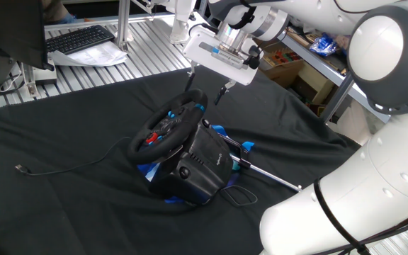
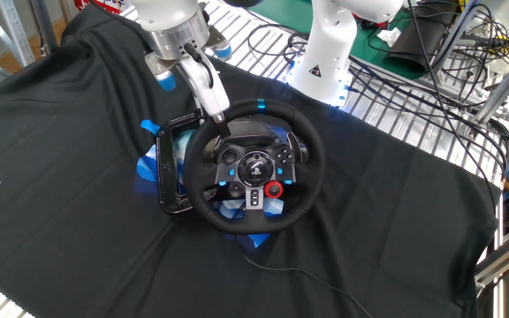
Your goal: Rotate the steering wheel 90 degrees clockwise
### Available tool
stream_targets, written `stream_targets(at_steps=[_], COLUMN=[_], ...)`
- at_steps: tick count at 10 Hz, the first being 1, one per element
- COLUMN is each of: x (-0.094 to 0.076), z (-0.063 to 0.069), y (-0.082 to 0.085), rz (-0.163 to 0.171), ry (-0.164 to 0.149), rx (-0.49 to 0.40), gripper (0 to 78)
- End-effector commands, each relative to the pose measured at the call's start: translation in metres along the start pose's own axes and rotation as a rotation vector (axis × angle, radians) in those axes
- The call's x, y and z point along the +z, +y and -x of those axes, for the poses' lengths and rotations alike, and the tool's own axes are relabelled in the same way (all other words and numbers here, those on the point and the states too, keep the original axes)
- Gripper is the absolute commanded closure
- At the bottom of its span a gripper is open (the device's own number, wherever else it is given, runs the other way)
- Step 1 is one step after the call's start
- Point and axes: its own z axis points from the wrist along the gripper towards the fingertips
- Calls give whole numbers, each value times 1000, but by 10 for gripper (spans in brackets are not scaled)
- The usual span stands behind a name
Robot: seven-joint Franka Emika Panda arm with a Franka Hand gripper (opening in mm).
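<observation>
The steering wheel (image 1: 163, 129) is black and round, with red and blue hub buttons, and stands tilted on its boxy base in the middle of the black cloth. In the other fixed view (image 2: 255, 168) it faces the camera, with the blue rim stripe (image 2: 262, 104) at the top and the red button at the lower right of the hub. My gripper (image 1: 205, 86) is open, its two fingers apart just above and behind the top of the rim. In the other fixed view my gripper (image 2: 217, 109) hangs at the upper left of the rim, left of the stripe. It holds nothing.
The black base housing (image 1: 202, 161) sits behind the wheel, with blue clamps and a metal rod (image 1: 271, 177) beside it. A thin cable (image 1: 69, 164) runs left over the cloth. A keyboard (image 1: 80, 39) lies at the back. Another white robot base (image 2: 330, 44) stands behind the table.
</observation>
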Motion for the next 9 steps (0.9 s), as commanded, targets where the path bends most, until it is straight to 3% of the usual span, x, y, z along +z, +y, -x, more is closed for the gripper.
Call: stream_targets(at_steps=[1,4,5,9], x=[3,6,6,6], z=[2,3,3,3], y=[-1,-1,-1,-1], rz=[10,10,11,11], ry=[2,1,2,2], rx=[-2,-1,-1,-1], gripper=[1,1,764,764])
